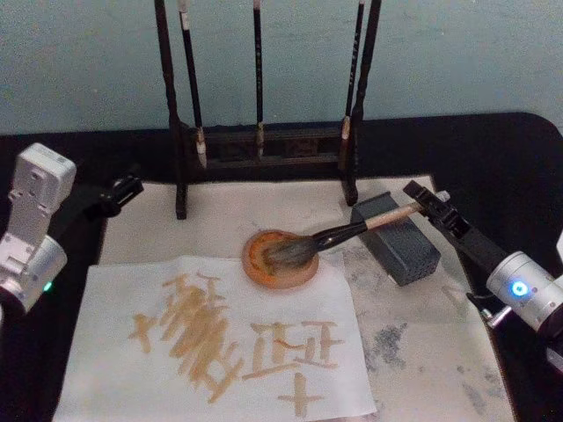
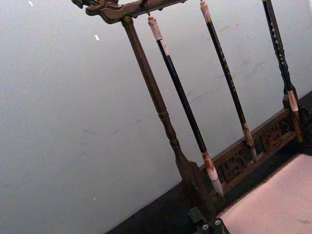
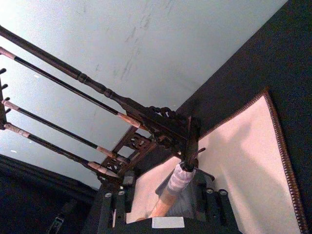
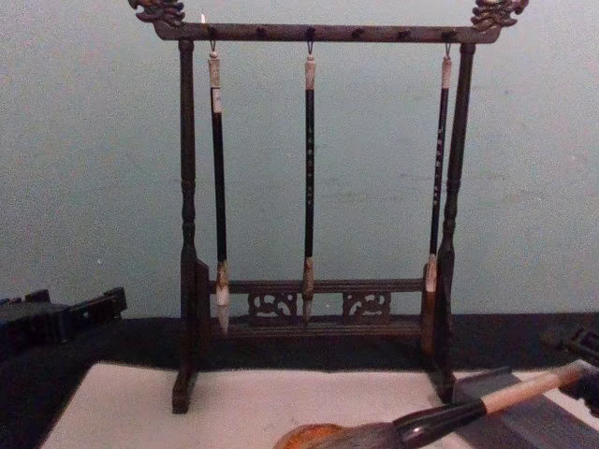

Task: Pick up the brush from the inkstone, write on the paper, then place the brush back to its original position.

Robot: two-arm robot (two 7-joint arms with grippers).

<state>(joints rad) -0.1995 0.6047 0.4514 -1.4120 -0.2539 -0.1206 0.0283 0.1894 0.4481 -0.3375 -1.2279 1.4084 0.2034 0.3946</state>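
Brush lying back across the inkstone, right hand open at its handle end

The brush rests with its bushy bristles in the round orange inkstone and its pale handle propped on the dark grey block. The right hand sits at the handle's far tip with its fingers spread to either side of it, gripping nothing (the right wrist view shows a gap beside the handle). The paper, marked with ochre strokes, lies on the felt mat just in front of the inkstone. The left hand is parked over the dark counter, left of the brush rack.
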